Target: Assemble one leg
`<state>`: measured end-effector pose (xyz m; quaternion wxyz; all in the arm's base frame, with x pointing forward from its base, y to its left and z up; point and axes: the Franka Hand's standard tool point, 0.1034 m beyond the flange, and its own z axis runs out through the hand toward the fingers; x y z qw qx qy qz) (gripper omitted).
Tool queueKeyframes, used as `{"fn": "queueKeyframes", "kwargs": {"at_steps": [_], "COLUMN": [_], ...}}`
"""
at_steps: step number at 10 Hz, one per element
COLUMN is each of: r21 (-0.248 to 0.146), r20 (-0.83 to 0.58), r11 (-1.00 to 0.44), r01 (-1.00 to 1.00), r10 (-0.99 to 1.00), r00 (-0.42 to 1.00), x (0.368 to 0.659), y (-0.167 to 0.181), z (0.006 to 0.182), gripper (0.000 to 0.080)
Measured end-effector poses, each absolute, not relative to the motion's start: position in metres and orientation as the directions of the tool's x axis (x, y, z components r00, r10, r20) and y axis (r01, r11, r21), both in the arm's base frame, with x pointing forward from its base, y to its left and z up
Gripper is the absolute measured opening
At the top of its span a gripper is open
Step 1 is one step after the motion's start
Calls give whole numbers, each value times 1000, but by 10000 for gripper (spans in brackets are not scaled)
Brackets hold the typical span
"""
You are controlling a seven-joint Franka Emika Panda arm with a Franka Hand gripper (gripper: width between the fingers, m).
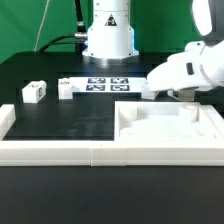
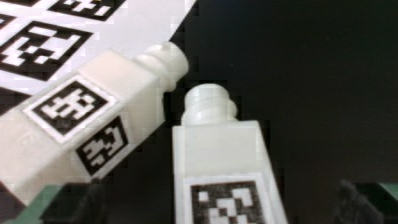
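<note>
Though ungrasped, leg (image 2: 222, 150) below gripper (image 2: 199, 205).

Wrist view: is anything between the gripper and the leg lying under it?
Nothing visible covers the leg centred under the open gripper. A second leg lies close alongside it, whether touching I cannot tell, and could crowd one finger on the way down. The marker board lies beyond both.

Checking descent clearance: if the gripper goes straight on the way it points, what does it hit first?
Probably the leg lying centred under the gripper, beside a second leg; height above it is unclear.
</note>
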<state>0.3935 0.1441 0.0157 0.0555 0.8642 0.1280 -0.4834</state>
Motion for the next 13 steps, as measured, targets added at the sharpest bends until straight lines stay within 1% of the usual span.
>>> {"fn": "queueKeyframes", "kwargs": {"at_steps": [2,5,6,7,8,9,13], "r21": [-29,-30,-30,-30,-30,-30,-30], "r20": [-846,-842,-842,-842,-842,-842,-842], "r11": [-961,-961,-961,-961,-961,-961,-961], "r01": [273,274,274,274,274,274,274], "r10": [169,172,172,172,172,172,172], "r00": [505,512,512,512,512,512,512], "x": [392,391,391,391,391,391,391], "y": [144,145,145,145,145,145,145], "z": [10,6,6,6,6,6,6], "gripper": [649,649,529,529,334,285,285]}}
